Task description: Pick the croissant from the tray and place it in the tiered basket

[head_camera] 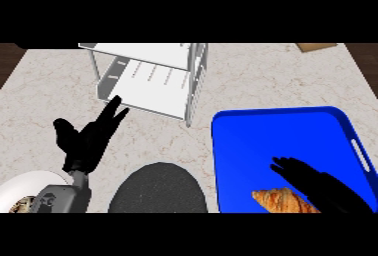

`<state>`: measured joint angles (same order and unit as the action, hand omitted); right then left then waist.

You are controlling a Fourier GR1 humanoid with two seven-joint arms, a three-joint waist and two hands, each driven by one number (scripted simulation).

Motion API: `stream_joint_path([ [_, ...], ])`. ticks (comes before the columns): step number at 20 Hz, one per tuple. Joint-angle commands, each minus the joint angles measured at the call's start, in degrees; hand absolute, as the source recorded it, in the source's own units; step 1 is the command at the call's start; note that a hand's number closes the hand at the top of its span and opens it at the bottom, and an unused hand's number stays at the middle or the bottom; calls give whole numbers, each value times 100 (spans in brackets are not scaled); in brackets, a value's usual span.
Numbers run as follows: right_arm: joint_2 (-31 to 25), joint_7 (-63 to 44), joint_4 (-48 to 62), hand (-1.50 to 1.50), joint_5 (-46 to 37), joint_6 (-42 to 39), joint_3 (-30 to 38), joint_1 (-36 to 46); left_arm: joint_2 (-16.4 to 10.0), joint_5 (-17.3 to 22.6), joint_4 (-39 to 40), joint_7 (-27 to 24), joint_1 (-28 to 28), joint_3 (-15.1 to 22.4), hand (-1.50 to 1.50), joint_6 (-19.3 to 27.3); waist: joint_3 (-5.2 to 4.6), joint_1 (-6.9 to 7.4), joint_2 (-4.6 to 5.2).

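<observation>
A golden-brown croissant [283, 201] lies at the near edge of the blue tray [288, 135], partly cut off by the view's lower edge. My right hand [317, 186] hovers over the tray just right of the croissant and overlaps its right end, fingers straight and pointing up-left, open. The white tiered basket [151, 75] stands at the back, left of the tray, with nothing visible on its shelves. My left hand [87, 137] rests open, fingers up, over the counter below the basket's left corner.
A dark round plate [157, 190] lies near the front between my arms. A white plate [26, 187] with some food shows at the lower left. A brown object [317, 47] peeks in at the top right. Bare marble counter [44, 85] surrounds the basket.
</observation>
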<state>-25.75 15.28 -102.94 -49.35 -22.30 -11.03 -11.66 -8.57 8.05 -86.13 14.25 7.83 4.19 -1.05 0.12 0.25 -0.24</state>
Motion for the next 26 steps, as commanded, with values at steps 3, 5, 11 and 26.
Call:
stream_joint_path([
  [3, 218, 22, 368, -150, -83, -166, 150, 311, 269, -163, -278, 219, 77, 209, 0, 14, -11, -30, 20],
  [5, 343, 186, 710, -150, -340, 96, 3, 331, 20, 105, -59, 122, 291, -214, 0, -307, -12, -33, 23],
  [11, 553, 502, 1381, -150, -660, 489, -61, 431, 317, -171, 146, -59, 246, -95, 0, -147, -11, -37, 25],
  [26, 817, 1403, 1442, 150, -824, 964, -435, 126, 293, -139, -98, 101, 127, -212, 0, -323, -9, -34, 21],
])
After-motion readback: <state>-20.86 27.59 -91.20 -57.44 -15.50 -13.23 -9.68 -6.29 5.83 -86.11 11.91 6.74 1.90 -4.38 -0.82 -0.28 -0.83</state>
